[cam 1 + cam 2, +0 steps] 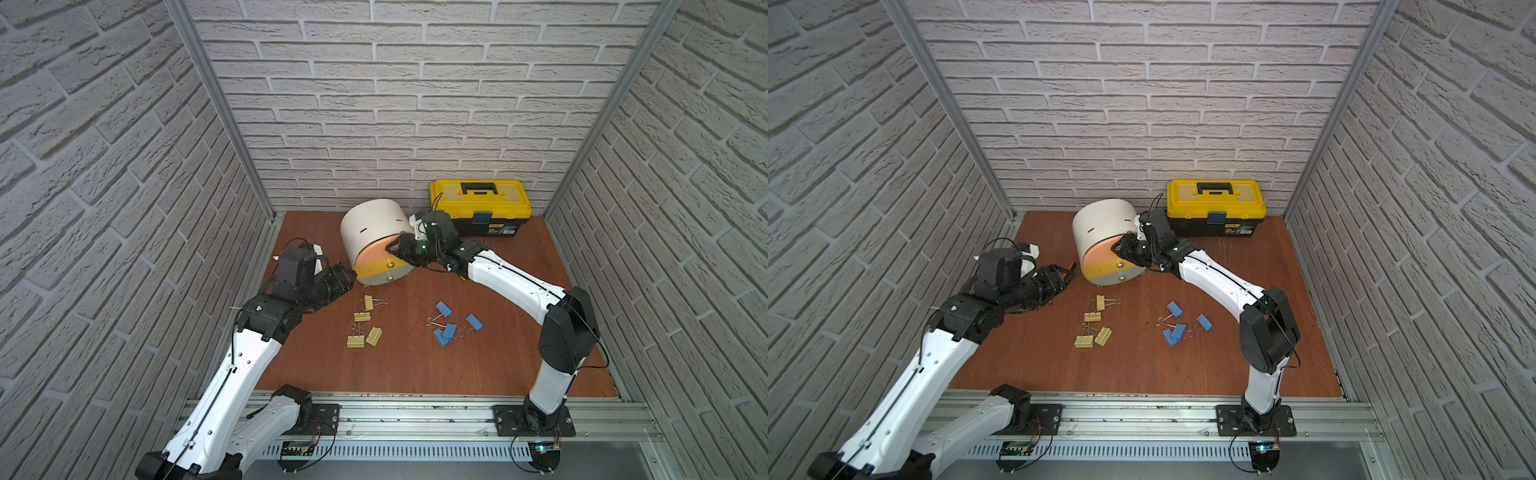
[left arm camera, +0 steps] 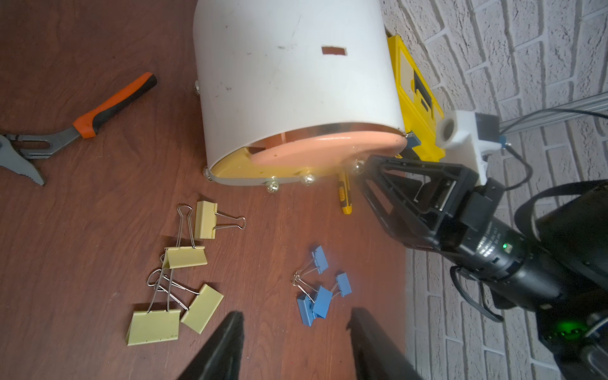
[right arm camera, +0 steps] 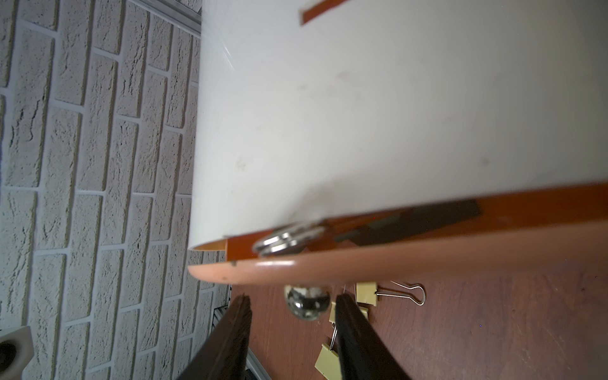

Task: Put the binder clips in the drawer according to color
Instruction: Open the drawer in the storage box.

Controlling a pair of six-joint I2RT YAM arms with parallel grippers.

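Knob [image 3: 307,301] between right hand [image 3: 292,317] fingers, untouched.

Wooden table [image 1: 498,365] bears drawer [image 1: 374,224], binder clips [image 1: 446,328], toolbox [image 1: 480,199].

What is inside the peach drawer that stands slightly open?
In the right wrist view the peach drawer shows silver wire handles and a dark shape in its gap. The clips' colour and number stay hidden by the white cabinet.
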